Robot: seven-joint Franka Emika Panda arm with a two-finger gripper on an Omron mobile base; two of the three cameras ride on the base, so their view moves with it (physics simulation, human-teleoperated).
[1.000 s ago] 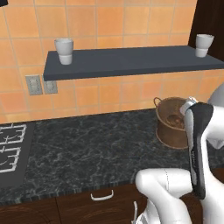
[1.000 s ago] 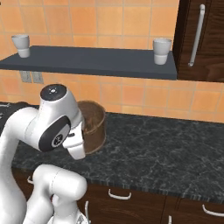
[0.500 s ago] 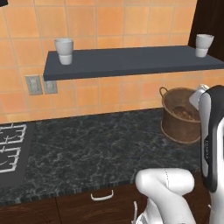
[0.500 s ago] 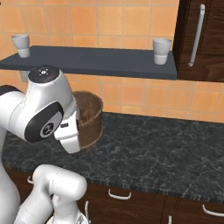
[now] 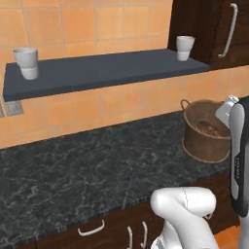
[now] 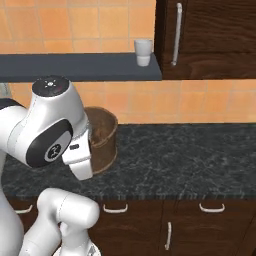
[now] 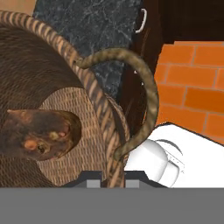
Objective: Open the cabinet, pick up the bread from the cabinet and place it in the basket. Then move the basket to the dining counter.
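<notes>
Bread [image 7: 41, 133] lies on the woven floor of the basket [image 7: 65, 57], at the left of the hand view, a dark-brown rough lump resting inside the wall. In the left base view a brownish lump [image 5: 208, 129] shows down in the basket [image 5: 204, 141] at the right of the frame, which I take to be the same bread. So the first half of the job reads as done: the bread is out of the cabinet and in the basket.

The basket is held up off the black speckled bench [image 5: 92, 165], at the right of the left base view and left of centre in the right base view [image 6: 102, 137], partly behind the arm. The cabinet door [image 6: 210, 37] at the upper right of that view looks closed.

At the bottom of the hand view the pincer [image 7: 107, 181] straddles the basket's rim, one fingertip on each side of the wall, right under the loop handle [image 7: 131, 87]. The tips press the wicker.

What is left, by my judgement, is the carry: bringing the basket to the dining counter and setting it down.
</notes>
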